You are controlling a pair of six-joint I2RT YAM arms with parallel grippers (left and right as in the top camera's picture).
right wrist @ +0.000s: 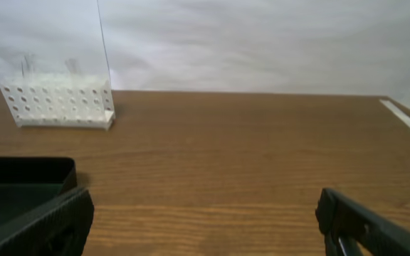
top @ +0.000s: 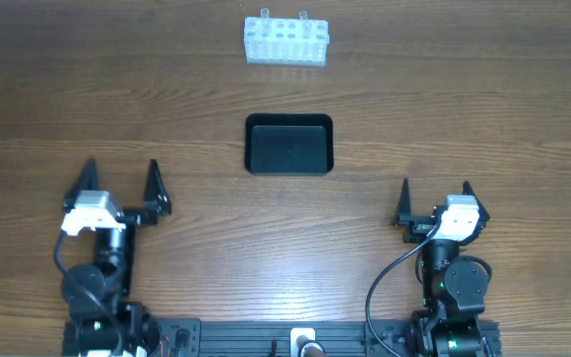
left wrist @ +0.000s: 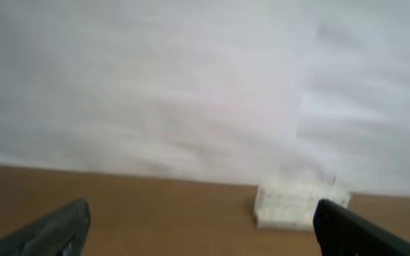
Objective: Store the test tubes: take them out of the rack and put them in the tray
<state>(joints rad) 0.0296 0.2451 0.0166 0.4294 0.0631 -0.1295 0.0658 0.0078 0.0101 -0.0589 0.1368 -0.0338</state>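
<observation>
Rack (top: 285, 42) far centre, long axis left-right, two test tubes (top: 264, 17) upright, tray (top: 288, 145) just nearer. Your left gripper (top: 123, 169) and right gripper (top: 436, 186) both gape apart, roughly equidistant.

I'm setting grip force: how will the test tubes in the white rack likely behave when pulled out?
The test tubes look thin and clear, so probably light, slippery and fragile under a hard squeeze. Being round, one may roll in the black tray. The white rack looks light and might lift with a sticking tube.
</observation>
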